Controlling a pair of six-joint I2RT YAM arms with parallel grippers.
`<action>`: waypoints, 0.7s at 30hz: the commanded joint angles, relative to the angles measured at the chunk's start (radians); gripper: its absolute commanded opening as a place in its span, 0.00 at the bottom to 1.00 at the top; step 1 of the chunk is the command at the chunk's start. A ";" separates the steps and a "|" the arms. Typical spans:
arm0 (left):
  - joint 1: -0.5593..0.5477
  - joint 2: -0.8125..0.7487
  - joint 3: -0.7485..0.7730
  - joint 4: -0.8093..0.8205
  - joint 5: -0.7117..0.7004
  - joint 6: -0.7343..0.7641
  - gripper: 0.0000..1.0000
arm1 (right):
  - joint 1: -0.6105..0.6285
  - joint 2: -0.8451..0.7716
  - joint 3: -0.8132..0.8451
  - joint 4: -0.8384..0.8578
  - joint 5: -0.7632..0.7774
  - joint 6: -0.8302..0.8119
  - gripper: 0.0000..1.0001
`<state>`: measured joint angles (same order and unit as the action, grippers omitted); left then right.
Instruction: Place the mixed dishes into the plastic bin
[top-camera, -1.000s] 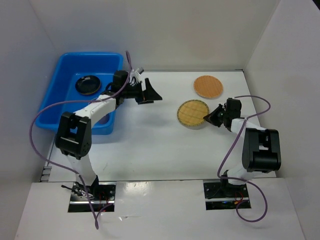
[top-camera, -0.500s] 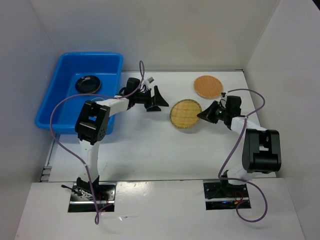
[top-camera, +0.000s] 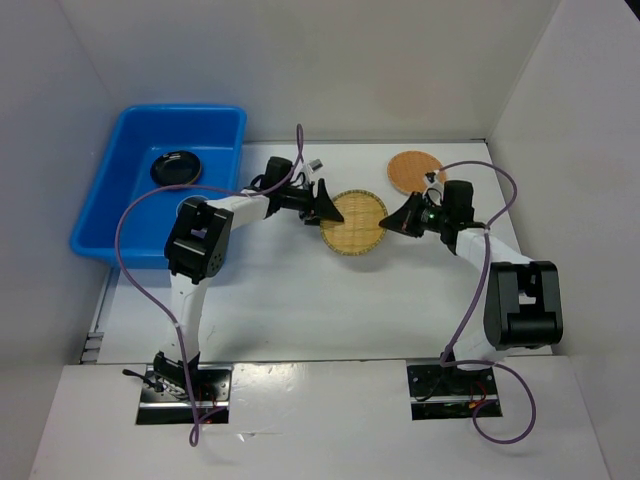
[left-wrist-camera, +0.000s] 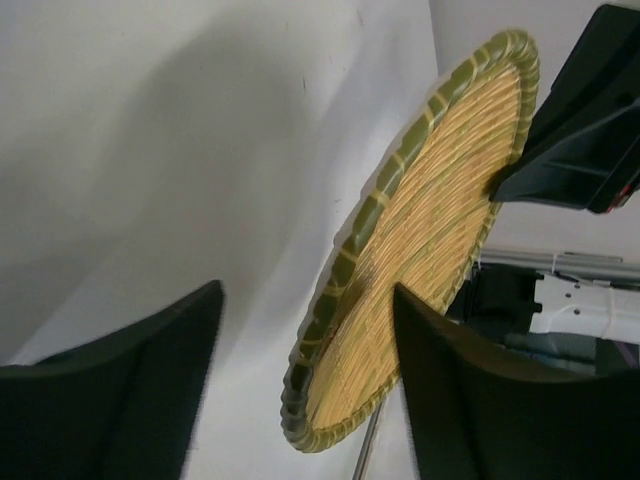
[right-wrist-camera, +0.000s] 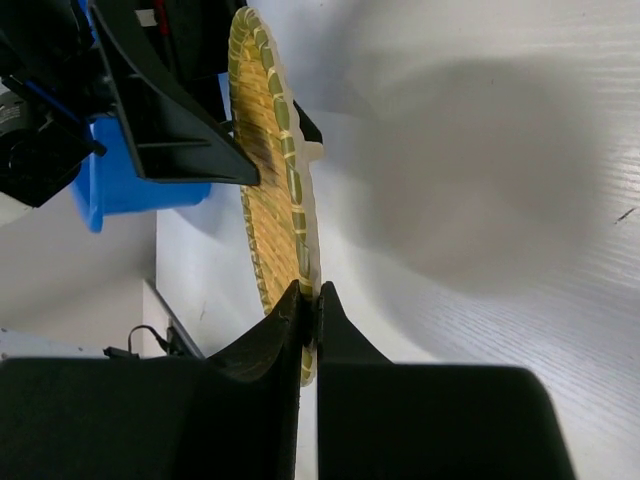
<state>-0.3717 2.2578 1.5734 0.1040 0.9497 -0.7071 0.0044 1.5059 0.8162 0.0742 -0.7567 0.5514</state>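
A tan woven bamboo disc (top-camera: 355, 222) with a green rim hangs tilted on edge over the middle of the table. My right gripper (top-camera: 392, 222) is shut on its right rim, and in the right wrist view the jaws (right-wrist-camera: 308, 300) pinch the disc (right-wrist-camera: 262, 150). My left gripper (top-camera: 328, 207) stands open at the opposite rim. In the left wrist view the disc (left-wrist-camera: 430, 200) sits edge-on between the left gripper's (left-wrist-camera: 305, 385) spread fingers, one finger (left-wrist-camera: 470, 400) close against it. A second, orange-tan disc (top-camera: 415, 172) lies flat at the back right. The blue plastic bin (top-camera: 120, 215) holds a black plate (top-camera: 175, 168).
The bin stands at the back left, beside the left arm's elbow (top-camera: 200, 235). White walls close in the table on three sides. Purple cables (top-camera: 130, 250) loop off both arms.
The right gripper carried the woven disc leftwards and lifted it on edge. The left arm swung right to meet it, and its jaws narrowed a little around the rim.
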 joint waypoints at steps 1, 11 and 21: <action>-0.001 -0.024 0.034 0.022 0.060 0.047 0.70 | 0.008 -0.049 0.061 0.042 -0.046 -0.016 0.00; -0.010 -0.075 0.042 -0.049 0.080 0.075 0.00 | 0.017 -0.027 0.070 0.032 -0.035 -0.025 0.00; 0.109 -0.253 0.161 -0.147 -0.161 0.055 0.00 | -0.026 -0.058 0.110 -0.027 0.099 -0.001 0.50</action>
<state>-0.3477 2.1231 1.6356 -0.0380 0.9203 -0.6579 -0.0013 1.5055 0.8810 0.0360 -0.6849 0.5388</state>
